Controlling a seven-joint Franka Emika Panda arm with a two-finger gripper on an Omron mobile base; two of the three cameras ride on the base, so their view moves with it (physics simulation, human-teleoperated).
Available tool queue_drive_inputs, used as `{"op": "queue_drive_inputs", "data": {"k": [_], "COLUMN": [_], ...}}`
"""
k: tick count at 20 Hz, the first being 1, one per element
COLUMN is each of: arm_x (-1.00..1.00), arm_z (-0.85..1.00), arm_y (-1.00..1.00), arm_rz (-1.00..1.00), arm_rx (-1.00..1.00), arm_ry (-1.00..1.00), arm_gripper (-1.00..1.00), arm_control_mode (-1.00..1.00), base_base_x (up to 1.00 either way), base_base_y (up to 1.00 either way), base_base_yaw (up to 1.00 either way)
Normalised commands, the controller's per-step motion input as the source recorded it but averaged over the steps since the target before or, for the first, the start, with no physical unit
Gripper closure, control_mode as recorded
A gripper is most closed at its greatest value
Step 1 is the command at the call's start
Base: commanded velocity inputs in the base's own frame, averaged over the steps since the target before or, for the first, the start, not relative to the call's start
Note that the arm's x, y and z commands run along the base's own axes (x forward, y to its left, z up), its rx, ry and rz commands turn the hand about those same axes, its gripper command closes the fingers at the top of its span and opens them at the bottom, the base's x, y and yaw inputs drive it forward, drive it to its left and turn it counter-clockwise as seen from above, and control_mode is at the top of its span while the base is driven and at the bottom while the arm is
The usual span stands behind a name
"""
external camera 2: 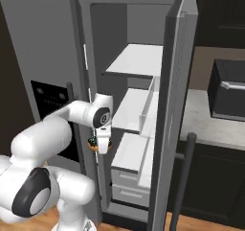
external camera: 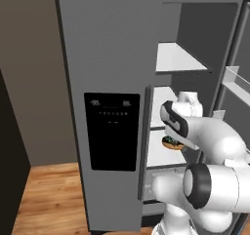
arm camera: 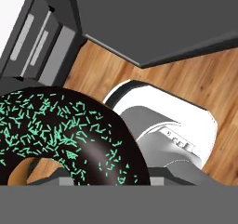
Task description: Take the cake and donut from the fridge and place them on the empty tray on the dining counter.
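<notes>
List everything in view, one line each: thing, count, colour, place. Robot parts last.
Ring donut with dark chocolate icing and green sprinkles: one, held at the gripper, outside the fridge front.
Tall grey side-by-side fridge: one, right door open, left door shut.
White fridge shelves: several, inside the open compartment.
Black dispenser panel: one, on the shut door.
Black box-shaped appliance: one, on the pale counter at right.
Wooden floor: light brown, below.
Gripper: one, white, closed on the donut.
</notes>
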Motion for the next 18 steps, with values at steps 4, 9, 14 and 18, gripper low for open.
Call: {"op": "queue_drive_inputs", "data": {"k": [4,9,14,18], "arm_x": [0.0,0.0,0.0,0.0], "arm_z": [0.0,0.0,0.0,0.0], "arm_y": [0.0,0.0,0.0,0.0], "arm_rz": [0.0,0.0,0.0,0.0], "arm_rx": [0.0,0.0,0.0,0.0], "arm_ry": [0.0,0.0,0.0,0.0], "arm_gripper": [1.0,1.0,1.0,1.0], "arm_control_mode": [1.0,1.0,1.0,1.0], "base_base_x": [-0.62,-0.38,-0.25,-0.28], "base_base_y": [0.0,0.06,0.43,0.51], "base_base_yaw": [0.0,-0.06,-0.32,-0.46]}}
